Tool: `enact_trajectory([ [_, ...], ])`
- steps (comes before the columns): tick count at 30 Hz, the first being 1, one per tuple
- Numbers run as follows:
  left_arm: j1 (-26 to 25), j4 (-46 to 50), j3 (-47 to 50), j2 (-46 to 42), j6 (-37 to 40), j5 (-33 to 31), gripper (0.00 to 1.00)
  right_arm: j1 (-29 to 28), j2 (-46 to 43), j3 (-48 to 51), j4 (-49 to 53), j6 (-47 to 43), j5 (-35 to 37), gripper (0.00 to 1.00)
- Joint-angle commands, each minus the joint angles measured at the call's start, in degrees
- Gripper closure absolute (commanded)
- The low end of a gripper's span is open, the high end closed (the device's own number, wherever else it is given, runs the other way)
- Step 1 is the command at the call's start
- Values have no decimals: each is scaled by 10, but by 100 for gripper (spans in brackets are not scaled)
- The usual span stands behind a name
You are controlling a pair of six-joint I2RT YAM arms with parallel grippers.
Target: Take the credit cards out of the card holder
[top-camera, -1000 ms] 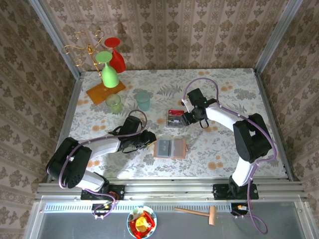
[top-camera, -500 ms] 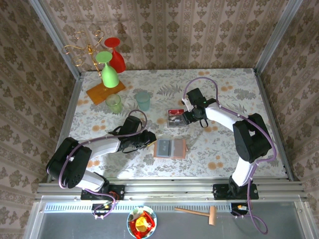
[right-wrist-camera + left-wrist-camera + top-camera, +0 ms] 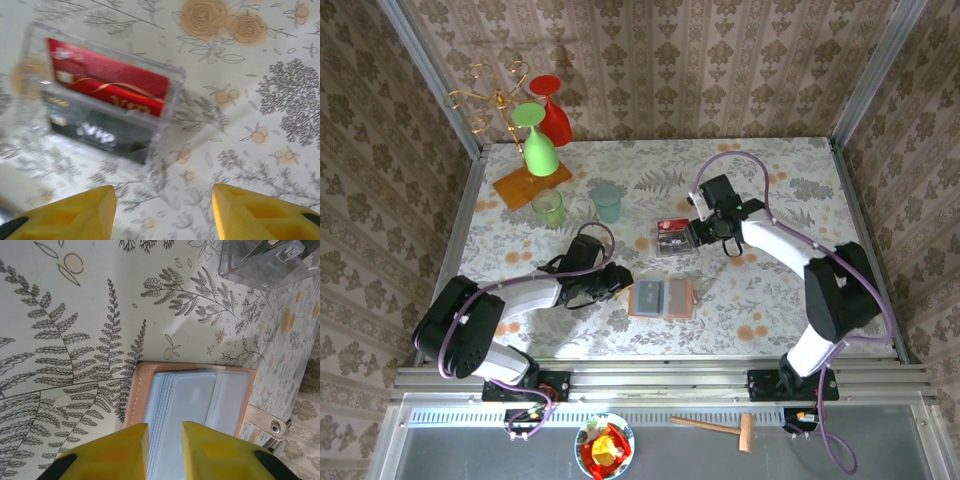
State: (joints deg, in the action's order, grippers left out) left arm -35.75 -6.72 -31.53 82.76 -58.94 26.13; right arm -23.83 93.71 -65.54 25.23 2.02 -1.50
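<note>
The card holder lies open and flat on the table; in the left wrist view its salmon rim and clear grey-blue sleeves show no card in them. My left gripper is at its left end, its yellow jaws a narrow gap apart over the sleeves, clamping nothing that I can see. The credit cards, one red and one dark, lie in a clear tray. My right gripper hovers just right of the tray, jaws wide apart and empty.
A glass rack on an orange base holds a green glass and a red glass at the back left. Two tumblers stand near it. The tray's corner lies beyond the holder.
The right arm's elbow has swung outward to the right and its jaws have narrowed a little; the gripper stays beside the tray. The left arm and the holder have not moved.
</note>
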Motion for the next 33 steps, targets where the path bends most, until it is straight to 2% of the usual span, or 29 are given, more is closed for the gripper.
enact_trajectory([
  [1,-8,-13,10,-5,-9,3,75,-12,-43,32,-10,59,-60,46],
  [13,-44,-36,37,3,-31,-10,73,-99,-115,95,-29,217,-94,52],
  [20,-65,-42,55,-6,-46,-24,73,-128,-135,139,-53,334,-126,57],
  [33,-75,-41,55,-25,-53,-39,73,-179,-93,132,-54,422,-191,60],
])
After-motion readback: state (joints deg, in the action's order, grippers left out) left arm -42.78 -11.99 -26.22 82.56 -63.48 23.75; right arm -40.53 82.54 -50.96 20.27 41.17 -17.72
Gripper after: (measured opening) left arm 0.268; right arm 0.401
